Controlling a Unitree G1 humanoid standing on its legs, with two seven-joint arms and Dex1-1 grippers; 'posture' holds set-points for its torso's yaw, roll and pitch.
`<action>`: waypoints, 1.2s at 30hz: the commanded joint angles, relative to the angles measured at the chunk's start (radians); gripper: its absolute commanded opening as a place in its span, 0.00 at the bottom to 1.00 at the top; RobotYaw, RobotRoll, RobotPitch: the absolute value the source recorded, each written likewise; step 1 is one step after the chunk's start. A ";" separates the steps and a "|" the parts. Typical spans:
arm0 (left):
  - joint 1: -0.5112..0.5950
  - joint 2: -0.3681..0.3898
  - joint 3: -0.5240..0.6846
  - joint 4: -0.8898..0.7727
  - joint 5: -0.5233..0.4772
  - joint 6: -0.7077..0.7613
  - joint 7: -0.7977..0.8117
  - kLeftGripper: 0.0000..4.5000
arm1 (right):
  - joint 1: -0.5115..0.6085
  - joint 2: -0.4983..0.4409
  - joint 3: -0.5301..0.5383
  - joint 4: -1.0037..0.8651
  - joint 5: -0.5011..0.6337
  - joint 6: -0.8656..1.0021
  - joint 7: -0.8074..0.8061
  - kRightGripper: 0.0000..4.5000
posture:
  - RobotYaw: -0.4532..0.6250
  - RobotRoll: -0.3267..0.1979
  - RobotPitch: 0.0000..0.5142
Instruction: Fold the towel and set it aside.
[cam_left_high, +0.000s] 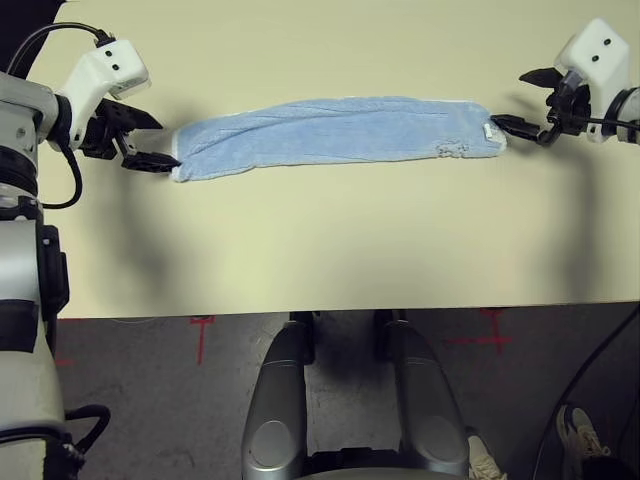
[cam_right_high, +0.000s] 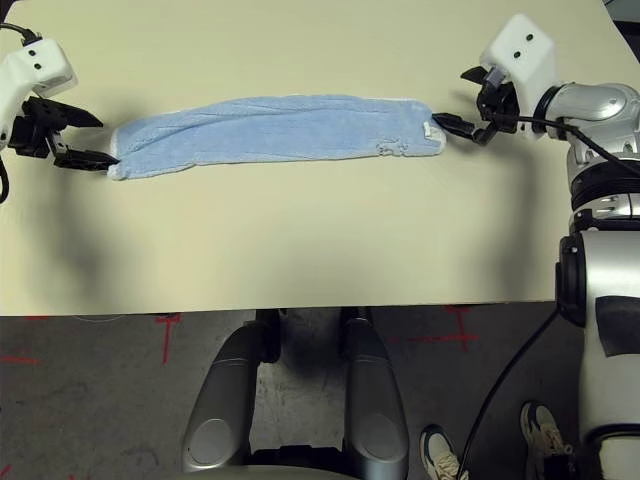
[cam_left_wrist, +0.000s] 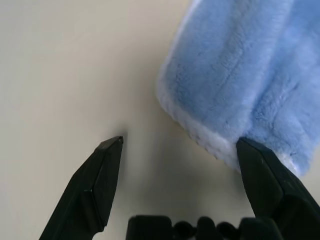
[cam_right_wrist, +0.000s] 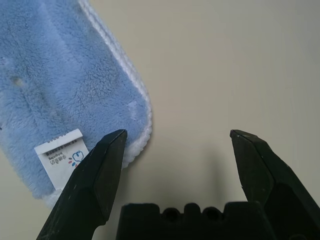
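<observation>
In the two eye views, the towel is lying folded in a long, narrow strip on the table, well back from the near edge and running roughly along it. The left gripper is hovering at the strip's left end, the right gripper at its right end — both are standing wide, gripping nothing. Beyond the table's near edge, red marks are showing on the grey floor, and a person's shoes are resting there toward the right.

In the left wrist view, the left gripper's fingers are spreading wide, one tip meeting the whitish border at a towel corner, the other standing over bare table.

In the right wrist view, the right gripper's fingers are also standing far apart. One is overlapping the towel's edge beside a white label — whether it is touching, I cannot tell — while the other is standing clear of the cloth.
</observation>
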 joint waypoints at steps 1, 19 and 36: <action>0.019 0.007 -0.012 0.023 0.036 -0.031 0.097 1.00 | -0.009 -0.042 -0.009 0.018 -0.016 0.001 -0.001 0.99 | 0.46 0.62 0.73; -0.019 0.024 0.050 -0.011 -0.056 0.112 -0.252 1.00 | -0.024 0.012 -0.062 0.002 0.033 0.016 0.017 0.99 | 0.47 0.62 0.72; 0.040 -0.005 0.320 -0.076 -0.364 0.221 -0.402 1.00 | 0.022 0.031 -0.230 -0.009 0.264 0.310 0.361 0.99 | 0.49 0.62 0.72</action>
